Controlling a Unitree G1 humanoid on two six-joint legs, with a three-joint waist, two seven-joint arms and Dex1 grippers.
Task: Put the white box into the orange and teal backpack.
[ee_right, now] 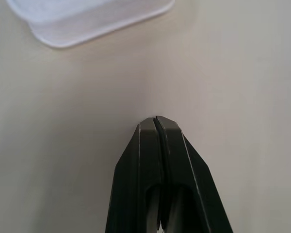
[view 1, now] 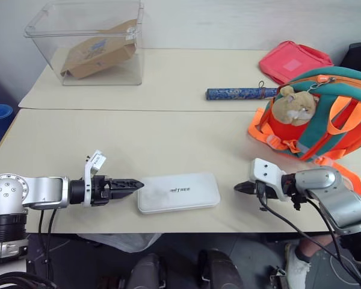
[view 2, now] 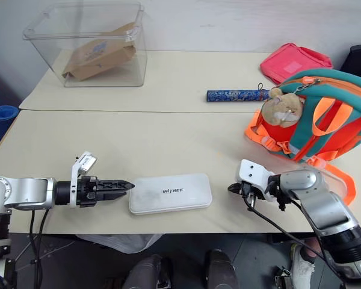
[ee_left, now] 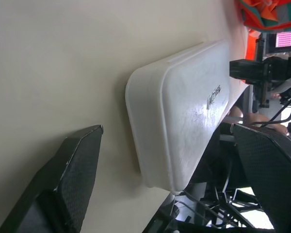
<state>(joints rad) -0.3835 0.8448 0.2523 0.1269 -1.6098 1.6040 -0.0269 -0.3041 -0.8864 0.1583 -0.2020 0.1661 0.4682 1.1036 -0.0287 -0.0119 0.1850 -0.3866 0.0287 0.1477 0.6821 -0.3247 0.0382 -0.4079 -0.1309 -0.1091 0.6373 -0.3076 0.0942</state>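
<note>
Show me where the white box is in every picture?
Left eye view: white box, bottom middle, on the table's near edge.
Right eye view, bottom middle.
Left wrist view, centre, seen end-on.
Right wrist view, top left corner.
Shared landmark: its dark lettering, in both eye views and the left wrist view.

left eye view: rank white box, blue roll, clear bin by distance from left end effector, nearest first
From the left end effector:
1. white box, right beside its tips, near table edge.
2. blue roll, far side, toward the backpack.
3. clear bin, far left corner; close to the roll's distance, ranking tentative.

White box (ee_left: 184, 121) on table, just ahead of wide-open L gripper (ee_left: 179, 194), probably untouched.
</note>
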